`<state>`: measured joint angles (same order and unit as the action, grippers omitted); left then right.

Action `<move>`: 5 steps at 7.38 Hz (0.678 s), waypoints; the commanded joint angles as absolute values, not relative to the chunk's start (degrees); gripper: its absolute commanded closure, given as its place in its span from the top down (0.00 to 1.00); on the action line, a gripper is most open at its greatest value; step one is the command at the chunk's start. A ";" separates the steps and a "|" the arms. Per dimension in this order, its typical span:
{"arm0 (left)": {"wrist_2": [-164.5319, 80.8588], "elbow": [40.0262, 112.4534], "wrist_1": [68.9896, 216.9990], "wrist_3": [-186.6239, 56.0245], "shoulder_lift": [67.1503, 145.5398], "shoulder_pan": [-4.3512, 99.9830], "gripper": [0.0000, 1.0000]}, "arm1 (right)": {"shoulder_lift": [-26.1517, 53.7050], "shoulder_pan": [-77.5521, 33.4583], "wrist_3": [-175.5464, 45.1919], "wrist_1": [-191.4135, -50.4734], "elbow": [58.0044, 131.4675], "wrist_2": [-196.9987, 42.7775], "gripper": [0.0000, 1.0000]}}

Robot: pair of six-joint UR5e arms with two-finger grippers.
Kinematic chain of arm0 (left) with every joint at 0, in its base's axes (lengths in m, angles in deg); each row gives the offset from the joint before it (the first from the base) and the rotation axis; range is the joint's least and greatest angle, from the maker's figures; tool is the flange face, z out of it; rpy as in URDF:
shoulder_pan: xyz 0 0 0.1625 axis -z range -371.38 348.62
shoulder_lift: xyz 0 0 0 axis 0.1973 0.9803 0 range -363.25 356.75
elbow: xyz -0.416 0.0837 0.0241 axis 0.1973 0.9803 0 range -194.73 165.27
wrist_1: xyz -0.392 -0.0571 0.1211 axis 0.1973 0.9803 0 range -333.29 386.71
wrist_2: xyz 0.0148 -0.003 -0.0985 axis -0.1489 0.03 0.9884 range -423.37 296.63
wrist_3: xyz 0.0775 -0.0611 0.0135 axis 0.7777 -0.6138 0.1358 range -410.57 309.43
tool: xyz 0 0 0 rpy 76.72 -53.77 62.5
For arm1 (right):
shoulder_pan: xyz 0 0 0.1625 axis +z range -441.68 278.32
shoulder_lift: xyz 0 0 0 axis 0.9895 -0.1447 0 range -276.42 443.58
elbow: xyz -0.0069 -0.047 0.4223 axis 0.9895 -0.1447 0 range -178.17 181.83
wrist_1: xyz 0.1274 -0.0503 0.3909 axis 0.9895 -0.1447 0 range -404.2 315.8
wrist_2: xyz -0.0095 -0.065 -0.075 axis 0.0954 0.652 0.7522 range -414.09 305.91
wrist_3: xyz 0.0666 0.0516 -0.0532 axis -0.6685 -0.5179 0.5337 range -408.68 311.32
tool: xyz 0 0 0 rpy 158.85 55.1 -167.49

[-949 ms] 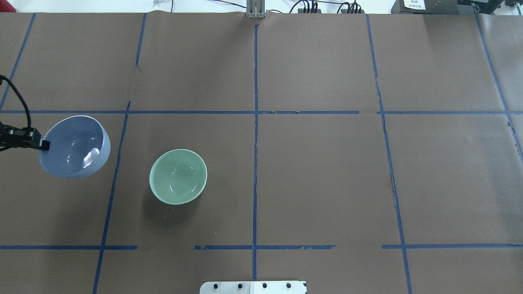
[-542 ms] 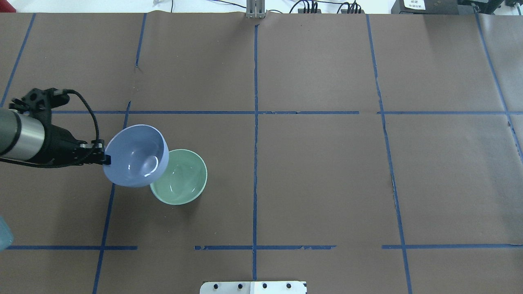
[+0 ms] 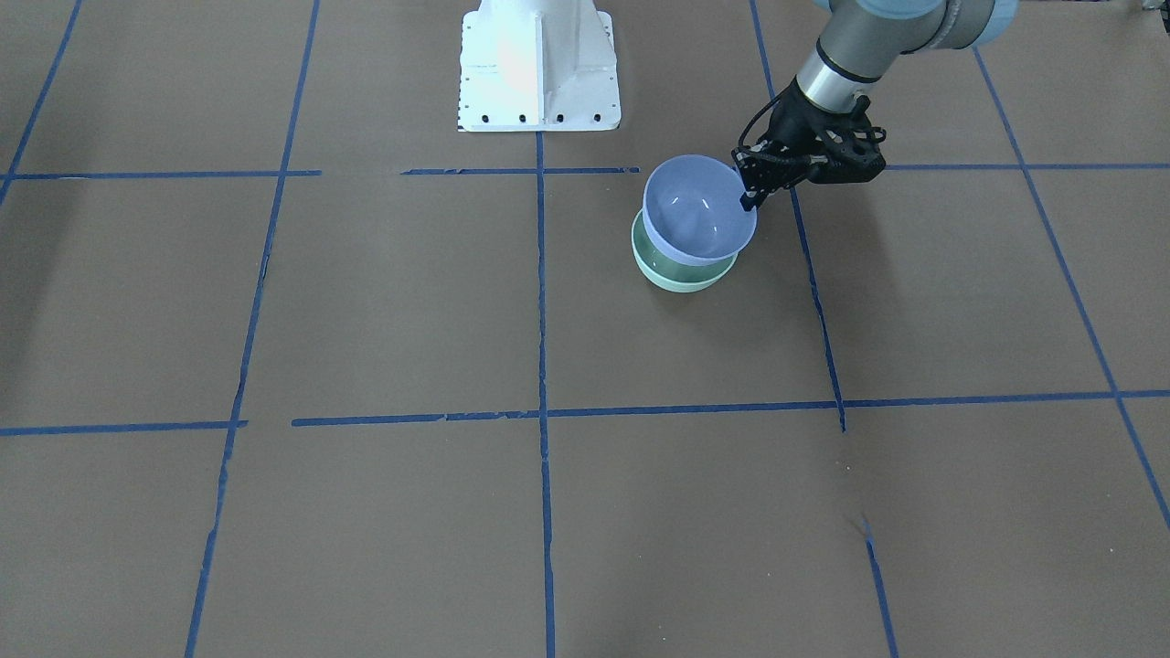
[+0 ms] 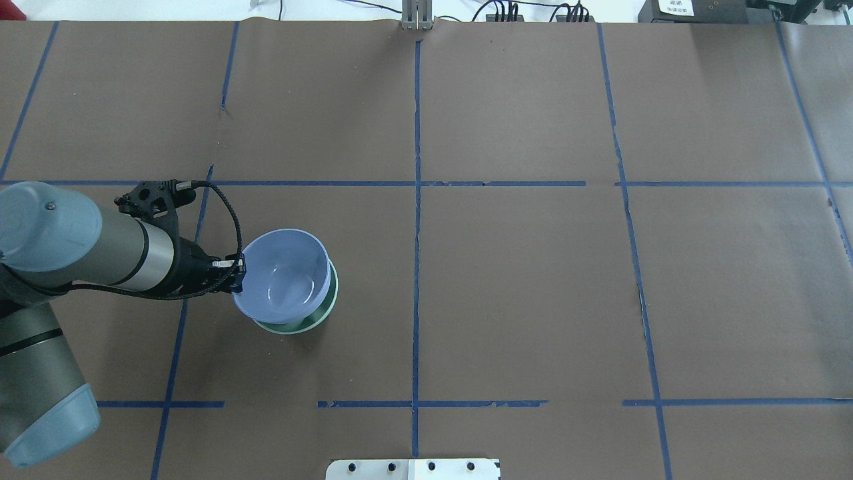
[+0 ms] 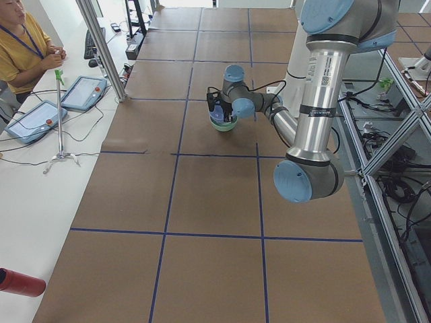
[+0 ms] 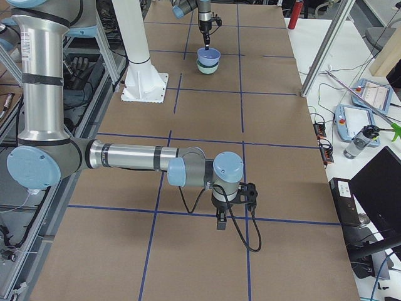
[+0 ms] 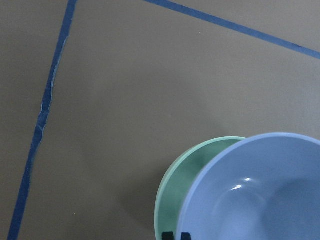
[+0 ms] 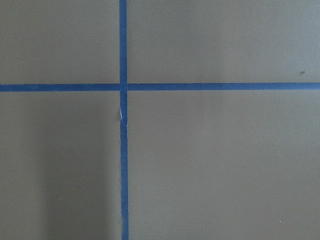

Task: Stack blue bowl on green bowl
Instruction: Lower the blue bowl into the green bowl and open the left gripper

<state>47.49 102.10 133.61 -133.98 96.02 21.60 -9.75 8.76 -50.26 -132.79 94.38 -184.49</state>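
Note:
My left gripper point(image 4: 237, 274) is shut on the near-left rim of the blue bowl point(image 4: 285, 275) and holds it over the green bowl point(image 4: 329, 305), which stands on the table. The blue bowl covers most of the green one and only a green crescent shows. In the front-facing view the blue bowl point(image 3: 699, 212) sits low over the green bowl point(image 3: 681, 276), gripper point(image 3: 749, 189) at its rim. I cannot tell whether the bowls touch. The left wrist view shows both bowls point(image 7: 260, 195) point(image 7: 175, 190). My right gripper point(image 6: 220, 221) hovers far off over bare table, empty, and I cannot tell whether it is open or closed.
Brown paper with blue tape lines point(image 4: 416, 200) covers the table. The white robot base point(image 3: 539, 64) stands at the robot's edge. An operator point(image 5: 27, 47), tablets point(image 5: 84, 91) and a pole point(image 5: 101, 47) are beyond the far edge.
My left arm has carried the blue bowl rightward from the table's left side until it is over the green bowl. The green bowl has not moved.

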 commanded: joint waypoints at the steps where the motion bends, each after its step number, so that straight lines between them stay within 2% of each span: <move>1: 47.11 99.80 133.68 -134.15 96.33 21.23 0.00 | -9.76 8.76 -50.26 -132.79 94.38 -184.52 1.00; 3: 47.20 99.62 133.76 -134.07 96.42 20.35 0.01 | -9.76 8.76 -50.26 -132.79 94.38 -184.43 1.00; 4: 47.20 99.62 133.77 -134.24 96.42 20.35 0.78 | -9.76 8.76 -50.26 -132.79 94.38 -184.52 1.00; 5: 47.72 99.70 133.85 -134.24 96.51 20.44 1.00 | -9.76 8.76 -50.26 -132.88 94.38 -184.43 1.00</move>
